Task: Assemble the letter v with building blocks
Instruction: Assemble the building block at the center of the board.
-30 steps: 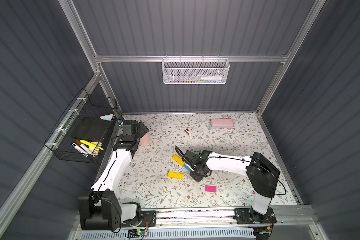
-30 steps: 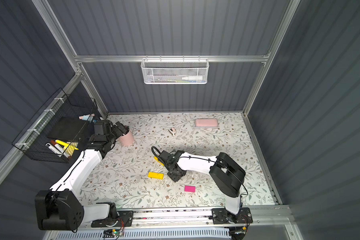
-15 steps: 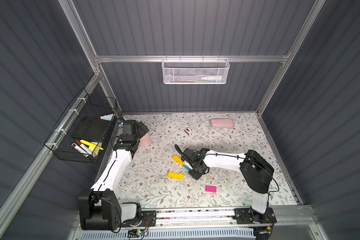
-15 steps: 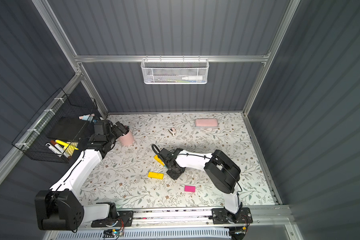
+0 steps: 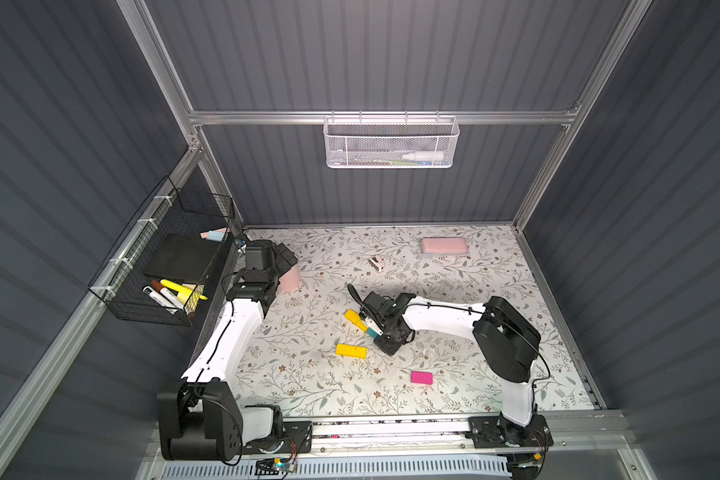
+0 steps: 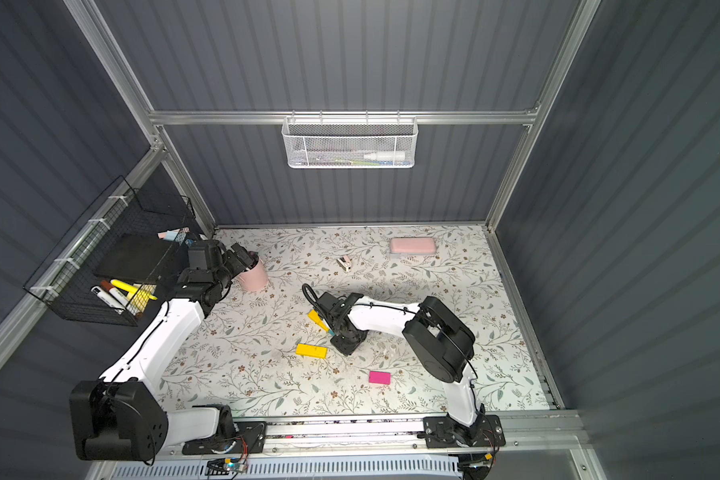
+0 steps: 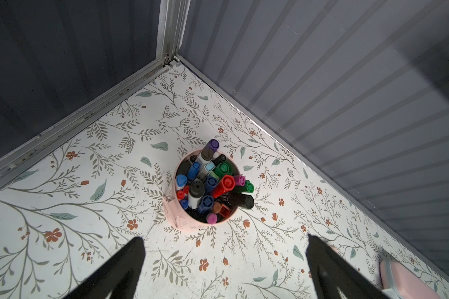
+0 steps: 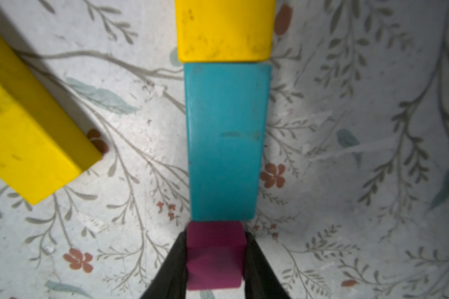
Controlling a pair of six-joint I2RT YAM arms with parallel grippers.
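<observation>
Right wrist view: the right hand [image 8: 215, 239] squeezes a magenta block [image 8: 214, 266] by its sides. The block's front end touches the teal block [image 8: 224, 139], which touches a yellow block [image 8: 224, 31]. All three lie in one straight line pointing away from the hand. A second yellow block [image 8: 29, 145] lies slanted off to one side, apart. The left hand [image 7: 224, 240] is spread wide and empty, far off by the pen cup [image 7: 173, 217]. The held block's back end is in view just above the picture's bottom edge, and the hand covers it in both top views.
</observation>
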